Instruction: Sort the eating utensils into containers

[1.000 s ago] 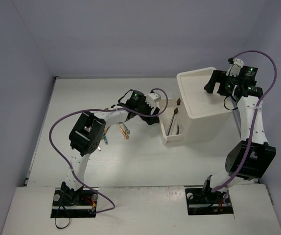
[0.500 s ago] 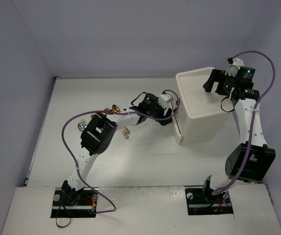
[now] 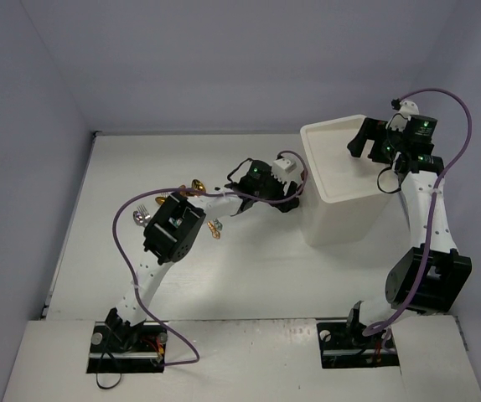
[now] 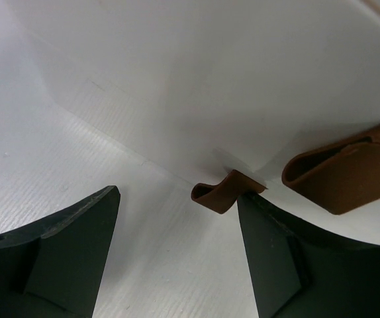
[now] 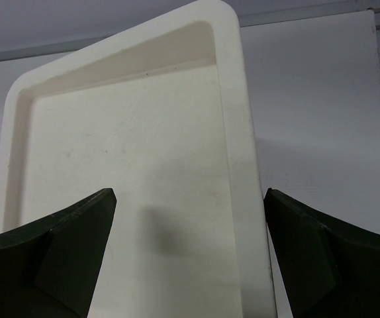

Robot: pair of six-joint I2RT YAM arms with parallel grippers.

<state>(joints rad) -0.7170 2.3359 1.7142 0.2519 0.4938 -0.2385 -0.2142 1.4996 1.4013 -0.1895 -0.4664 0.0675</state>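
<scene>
The white drawer unit stands at the right with its drawers pushed in. My left gripper is open and empty against the unit's left face. In the left wrist view its jaws stand apart, and the right finger touches a small brown handle. A second brown handle sits beside it. My right gripper is open and empty above the unit's top, its jaws wide apart. A gold spoon, a silver fork and another utensil lie on the table by my left arm.
Grey walls close in the white table on the left, back and right. My left arm's elbow lies over the utensils and hides part of them. Purple cables loop off both arms.
The pulled-out drawer has slid back into the unit as my left gripper moved right against it. My left arm stretched out. The right arm barely moved.
</scene>
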